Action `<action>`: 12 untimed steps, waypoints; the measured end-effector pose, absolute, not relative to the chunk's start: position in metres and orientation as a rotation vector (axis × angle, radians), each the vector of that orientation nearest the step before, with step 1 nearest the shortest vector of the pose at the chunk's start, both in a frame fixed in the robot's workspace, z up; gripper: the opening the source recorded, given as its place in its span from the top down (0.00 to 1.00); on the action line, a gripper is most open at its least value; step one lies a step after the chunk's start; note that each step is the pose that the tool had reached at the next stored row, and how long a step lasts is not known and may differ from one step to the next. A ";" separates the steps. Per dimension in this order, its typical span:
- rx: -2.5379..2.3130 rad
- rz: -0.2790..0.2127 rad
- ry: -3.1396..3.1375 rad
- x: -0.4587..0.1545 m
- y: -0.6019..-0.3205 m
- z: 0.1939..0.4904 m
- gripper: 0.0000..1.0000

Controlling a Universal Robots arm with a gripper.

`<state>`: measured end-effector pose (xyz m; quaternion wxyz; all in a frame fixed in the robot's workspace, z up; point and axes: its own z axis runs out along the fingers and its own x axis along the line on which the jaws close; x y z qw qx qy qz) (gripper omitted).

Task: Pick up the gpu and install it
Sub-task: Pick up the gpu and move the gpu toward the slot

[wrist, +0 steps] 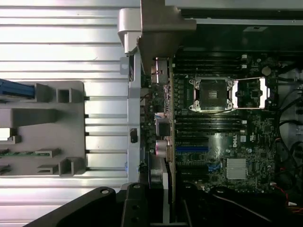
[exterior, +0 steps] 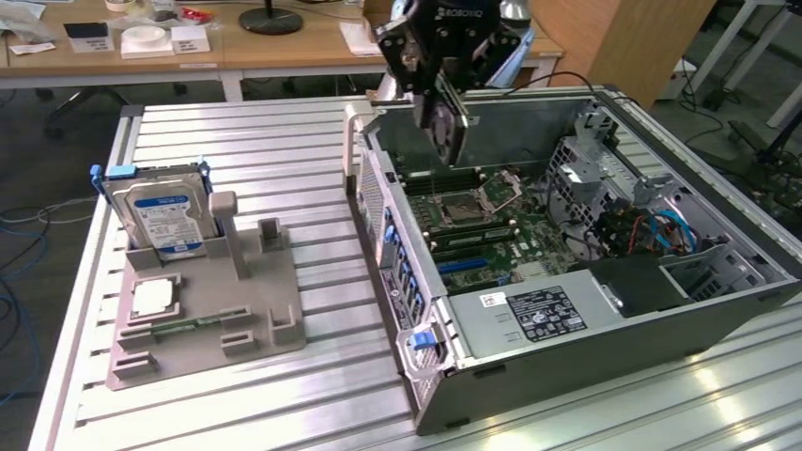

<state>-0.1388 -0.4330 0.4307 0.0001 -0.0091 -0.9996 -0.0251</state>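
While a blue-labelled drive (exterior: 163,221) stands in the grey rack (exterior: 239,329) at the exterior view's left of the tabletop (exterior: 251,141), the open case (exterior: 602,348) lies to its right. Above the motherboard (exterior: 483,235) inside, the claw (exterior: 441,108) is clamped narrowly on the gpu (exterior: 452,146), holding it upright on edge.

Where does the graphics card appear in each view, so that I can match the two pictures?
Exterior view: the graphics card hangs upright from the tool, above the open computer case.
Wrist view: seen edge-on in the tool's grip, at the motherboard's edge.
Shared landmark: the processor socket.
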 end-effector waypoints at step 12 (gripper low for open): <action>-0.028 -0.079 -3.140 -0.087 -0.433 0.431 0.72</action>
